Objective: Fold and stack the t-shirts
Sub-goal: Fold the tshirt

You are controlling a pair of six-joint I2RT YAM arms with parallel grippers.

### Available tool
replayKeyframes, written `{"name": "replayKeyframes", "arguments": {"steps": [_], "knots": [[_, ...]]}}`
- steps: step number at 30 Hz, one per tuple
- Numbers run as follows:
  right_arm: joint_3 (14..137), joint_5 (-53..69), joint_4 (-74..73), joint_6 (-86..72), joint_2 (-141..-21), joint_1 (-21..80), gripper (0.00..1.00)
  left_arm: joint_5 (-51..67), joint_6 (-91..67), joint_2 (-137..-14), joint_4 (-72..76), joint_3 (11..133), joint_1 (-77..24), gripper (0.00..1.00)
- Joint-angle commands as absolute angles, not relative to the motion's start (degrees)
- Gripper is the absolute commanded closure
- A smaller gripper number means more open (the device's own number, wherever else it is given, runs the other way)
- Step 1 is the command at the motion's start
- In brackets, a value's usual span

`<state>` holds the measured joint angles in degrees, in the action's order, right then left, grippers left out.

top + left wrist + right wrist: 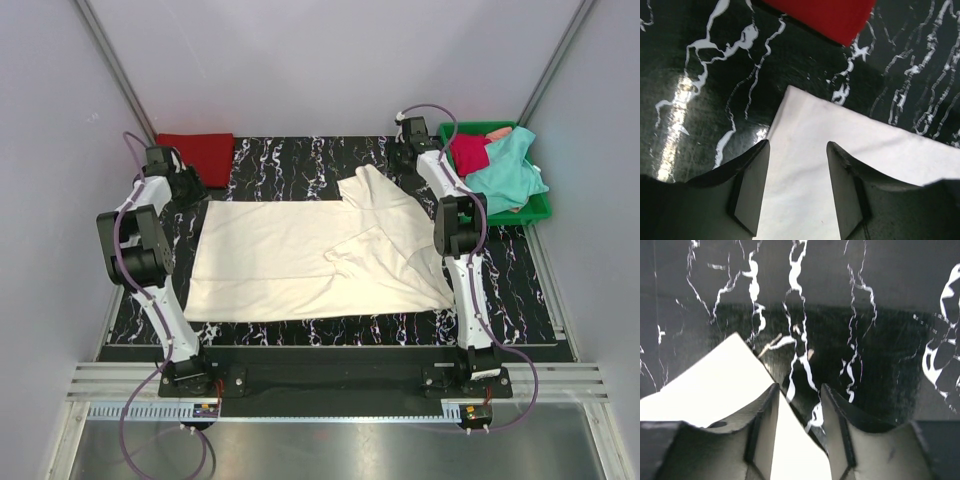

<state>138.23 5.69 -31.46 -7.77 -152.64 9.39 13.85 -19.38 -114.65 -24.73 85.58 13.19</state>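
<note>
Top view, 12 o'clock = far edge of the worktop (pixel 300 152), black with white veining.

- Cream-white t-shirt (pixel 290 255): lies spread across the middle of the worktop, its long side running 9 to 3 o'clock. The right part is folded over itself, with a flap reaching up toward 1 o'clock.
- Red t-shirt (pixel 198 152): folded, at the 10–11 o'clock corner of the worktop, apart from the cream one.
- Green tray (pixel 541 208): off the worktop's 2 o'clock corner. The crimson t-shirt (pixel 466 152) is bunched in its left part; the teal t-shirt (pixel 508 176) is crumpled beside it and spills over the right rim.

Left pincer (pixel 797 150): sits at the cream shirt's 10 o'clock corner. Jaws stand about half apart, clamped on nothing. In the left wrist view the cloth corner lies flat in the gap between them, pointing toward 12, with the red shirt's edge beyond at 1 o'clock.

Right pincer (pixel 800 390): sits at the tip of the flap near 1 o'clock. Jaws are partly open, holding nothing. In the right wrist view the cream tip lies under the left finger (pixel 762 425), and mostly cream cloth shows through the gap. Cannot tell whether either finger touches the cloth.
</note>
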Motion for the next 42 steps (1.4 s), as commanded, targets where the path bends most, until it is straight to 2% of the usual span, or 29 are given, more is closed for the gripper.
{"name": "replayKeyframes", "arguments": {"steps": [1,3,10,14,15,16,18,19,22,27,30,32,36,42], "knots": [[136.1,6.5,-37.4,-4.6,-149.2,10.4,0.55,9.8,-17.5,-116.3,-26.0,90.4,13.4,0.45],[135.8,7.9,-38.6,-4.6,-149.1,10.5,0.59,9.9,-17.2,-117.0,-26.1,90.8,13.4,0.45],[131.8,8.8,-41.5,-3.3,-147.4,10.5,0.59,9.9,-17.8,-117.9,-27.0,91.2,13.4,0.45],[131.6,7.7,-42.7,-2.6,-147.5,10.5,0.59,7.9,-17.6,-119.4,-28.4,92.3,13.4,0.4],[133.0,7.2,-43.0,-3.1,-147.9,10.6,0.62,6.7,-17.2,-119.7,-28.7,93.2,13.4,0.4],[134.3,6.9,-43.7,-3.4,-149.2,10.6,0.73,6.0,-17.1,-120.5,-29.3,93.5,13.3,0.39],[139.4,6.8,-46.8,-4.5,-151.2,10.7,0.81,4.7,-16.5,-121.3,-29.8,94.8,13.2,0.39],[140.1,6.4,-47.2,-4.7,-152.3,10.8,0.9,4.4,-16.3,-122.1,-30.1,95.1,13.2,0.39],[138.2,5.4,-45.7,-6.8,-151.2,11.0,1.0,4.6,-15.4,-123.6,-30.2,96.7,13.0,0.39],[130.5,4.5,-38.1,-10.0,-146.3,11.0,1.0,5.4,-12.9,-126.8,-31.0,99.8,12.3,0.41],[132.4,6.1,-38.8,-11.2,-146.6,11.0,1.0,4.9,-10.2,-128.2,-31.0,102.3,11.4,0.46],[133.0,6.9,-39.1,-11.6,-147.0,11.0,1.0,4.0,-9.0,-128.9,-31.3,103.6,10.9,0.46],[132.4,8.0,-38.9,-12.7,-147.0,11.0,1.0,10.2,-7.2,-129.6,-30.4,103.6,10.7,0.47],[131.9,8.0,-39.5,-12.2,-146.9,11.0,1.0,10.0,-7.2,-128.7,-30.5,101.3,9.8,0.46]]}}
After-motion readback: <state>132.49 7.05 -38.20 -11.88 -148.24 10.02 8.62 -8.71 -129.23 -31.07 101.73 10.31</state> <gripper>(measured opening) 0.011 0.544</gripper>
